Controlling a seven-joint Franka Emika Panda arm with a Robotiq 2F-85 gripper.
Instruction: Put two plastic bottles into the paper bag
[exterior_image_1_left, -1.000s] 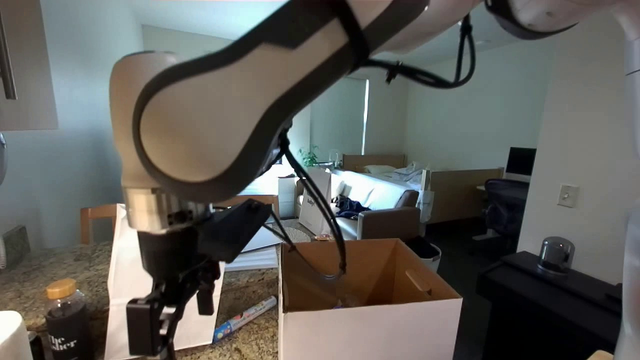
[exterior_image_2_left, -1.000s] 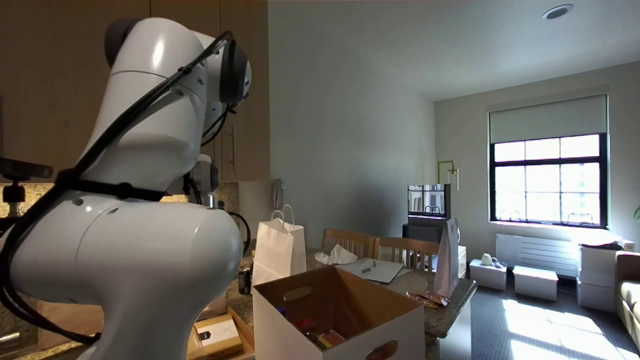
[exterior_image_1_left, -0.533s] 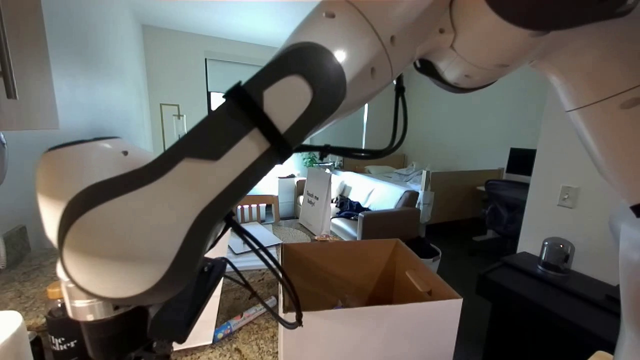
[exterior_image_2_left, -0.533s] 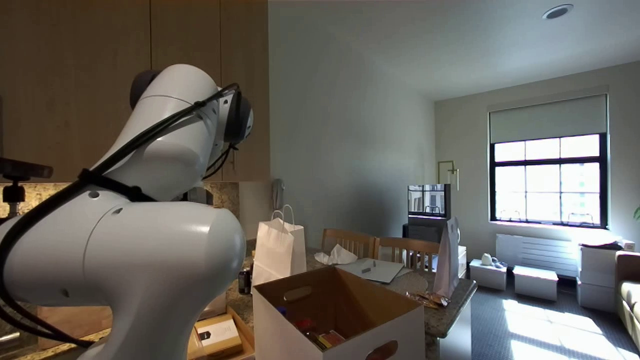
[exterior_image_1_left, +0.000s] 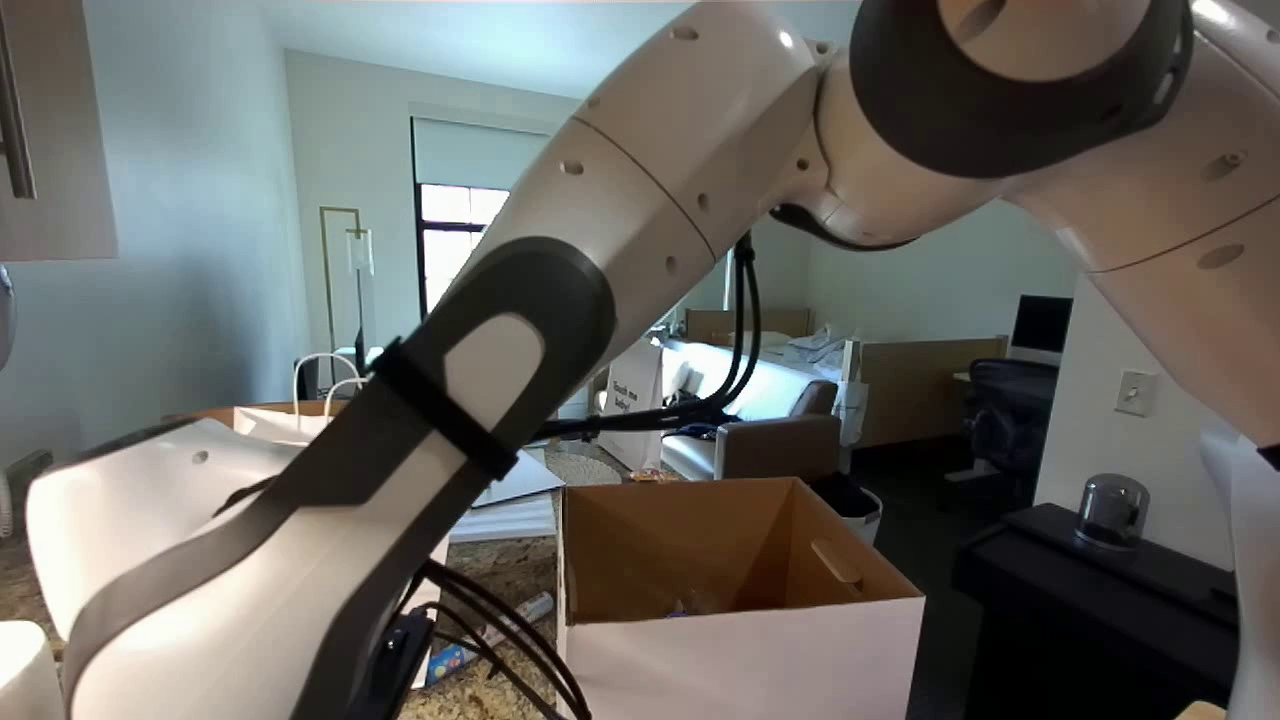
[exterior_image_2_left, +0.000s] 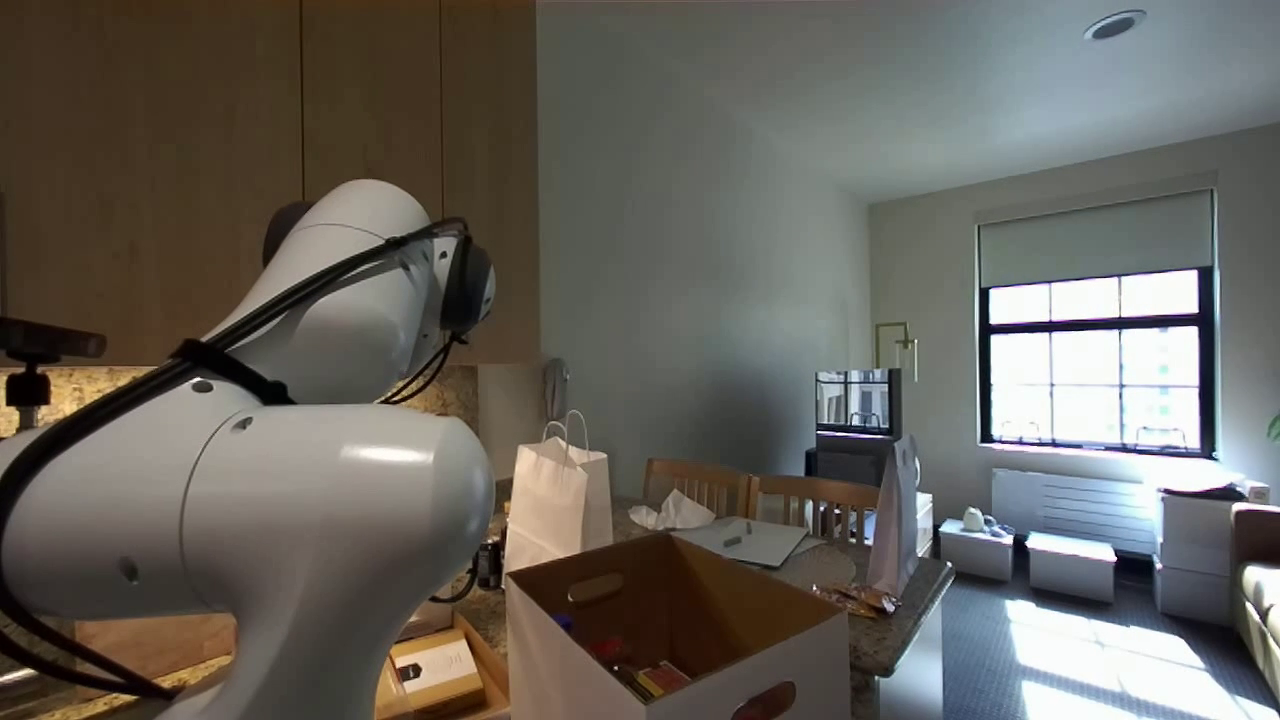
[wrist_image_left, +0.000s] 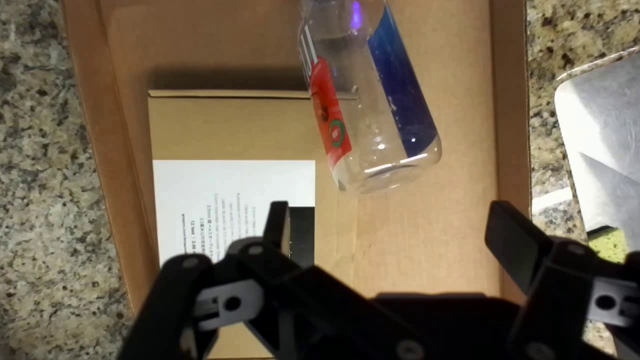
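Our jaws stand apart, gripping nothing; a clear plastic bottle (wrist_image_left: 368, 100) is just ahead of them. We judge this the approach; next they must advance and straddle it; the paper bag (exterior_image_2_left: 558, 505) stands well away from them.

One bottle (wrist_image_left: 367, 107) in wrist view, one plain paper bag (exterior_image_2_left: 556, 505), two wooden chairs (exterior_image_2_left: 700, 467)

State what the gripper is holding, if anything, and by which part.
Nothing is held: in the wrist view the gripper is open, its jaws well apart, and the clear plastic bottle shows beyond them, not between.
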